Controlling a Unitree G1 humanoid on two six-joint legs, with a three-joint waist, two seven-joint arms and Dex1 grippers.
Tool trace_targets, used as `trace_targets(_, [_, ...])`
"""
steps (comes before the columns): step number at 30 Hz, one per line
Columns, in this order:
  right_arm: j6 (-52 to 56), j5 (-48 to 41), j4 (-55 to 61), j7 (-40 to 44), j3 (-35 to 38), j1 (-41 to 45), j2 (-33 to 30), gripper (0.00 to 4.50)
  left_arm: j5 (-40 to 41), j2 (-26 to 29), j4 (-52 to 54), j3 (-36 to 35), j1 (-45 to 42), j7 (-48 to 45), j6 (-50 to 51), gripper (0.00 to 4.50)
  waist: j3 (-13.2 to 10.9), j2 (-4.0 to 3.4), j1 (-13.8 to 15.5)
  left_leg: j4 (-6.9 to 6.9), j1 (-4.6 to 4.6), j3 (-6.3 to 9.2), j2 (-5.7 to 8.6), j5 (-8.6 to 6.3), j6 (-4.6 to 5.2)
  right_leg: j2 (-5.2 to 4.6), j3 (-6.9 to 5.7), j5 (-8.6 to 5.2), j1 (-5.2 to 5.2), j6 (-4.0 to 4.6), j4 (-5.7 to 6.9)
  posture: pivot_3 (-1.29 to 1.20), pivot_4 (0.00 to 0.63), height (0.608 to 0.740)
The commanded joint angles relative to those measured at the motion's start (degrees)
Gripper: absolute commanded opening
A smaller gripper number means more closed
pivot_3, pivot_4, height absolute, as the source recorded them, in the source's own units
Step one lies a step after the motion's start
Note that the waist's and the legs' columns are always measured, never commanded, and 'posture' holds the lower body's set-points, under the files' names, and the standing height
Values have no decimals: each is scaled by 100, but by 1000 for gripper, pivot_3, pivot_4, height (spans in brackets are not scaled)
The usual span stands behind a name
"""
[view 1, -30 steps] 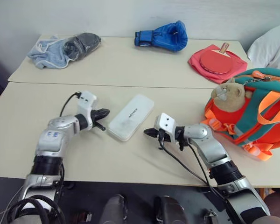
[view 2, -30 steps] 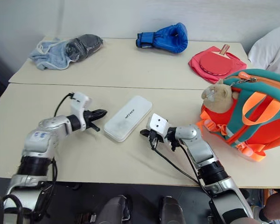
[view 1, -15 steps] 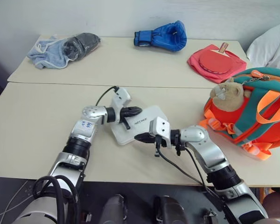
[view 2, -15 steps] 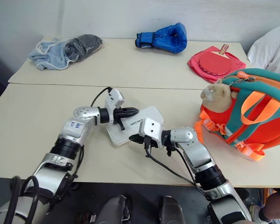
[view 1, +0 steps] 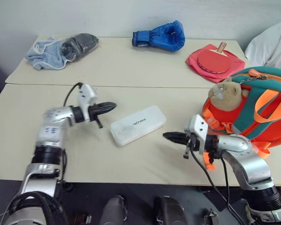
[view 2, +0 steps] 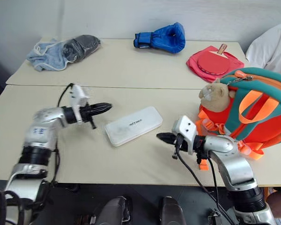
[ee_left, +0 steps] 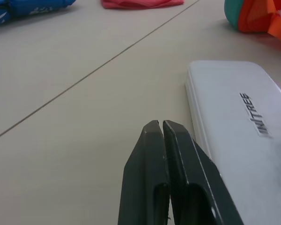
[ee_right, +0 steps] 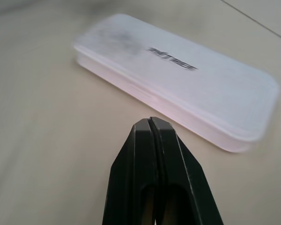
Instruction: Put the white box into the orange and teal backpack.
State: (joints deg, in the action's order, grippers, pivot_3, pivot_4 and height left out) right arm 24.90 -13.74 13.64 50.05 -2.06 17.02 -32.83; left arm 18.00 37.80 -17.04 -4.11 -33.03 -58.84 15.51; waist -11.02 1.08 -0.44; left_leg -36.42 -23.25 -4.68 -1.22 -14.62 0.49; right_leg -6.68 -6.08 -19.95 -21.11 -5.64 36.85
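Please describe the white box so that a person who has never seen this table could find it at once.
On the near table, look in the middle, left of the backpack. The white box lies flat there between the left gripper and the right gripper, touching neither. It is the only white thing on the table: long, flat, round-cornered, with small dark lettering on top.

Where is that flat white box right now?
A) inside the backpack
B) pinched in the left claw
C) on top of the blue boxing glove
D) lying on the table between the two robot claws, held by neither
D: the white box lies flat on the table, with the shut left gripper and shut right gripper apart from it on either side.
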Motion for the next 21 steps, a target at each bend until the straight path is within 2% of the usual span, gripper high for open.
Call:
trace_targets(1, [-430,620,-829,-789,14,335,116,0,345,454,1088,-180,845,-326,597,148,0,-1,-18,3,1,-7,3,-1,1,-2,8,0,-5,0,1,0,150,740])
trace_targets(3, [-613,838,-1247,-1054,-88,557,258,0,368,541,1537,-242,1305,-162,782,148,0,-1,16,7,0,-13,3,-2,3,-7,17,0,-12,0,2,0,150,740])
trace_targets(6, [-734,1056,-1740,-1427,-188,867,557,0,365,365,2034,-395,1755,419,1141,148,0,-1,33,3,-6,-13,1,-2,3,-11,30,0,-20,0,3,0,150,740])
trace_targets(11, [-1076,1335,-2636,-1739,-403,1365,995,0,295,-301,2784,-376,2208,1429,1445,148,0,-1,9,5,-6,-18,2,-2,3,-41,58,0,-25,1,17,0,150,740])
trace_targets(15, [-1182,1064,-2904,-1297,-396,1543,1115,0,397,-592,3116,-279,2262,1757,1761,148,0,0,4,7,-4,-30,0,-1,3,-37,48,0,-29,1,19,0,150,740])
trace_targets(21, [-1427,726,-2589,-323,-409,1395,815,0,326,-598,3235,-182,2227,1910,1921,148,0,0,17,7,-3,-37,1,-3,6,-39,33,0,-30,0,19,0,150,740])
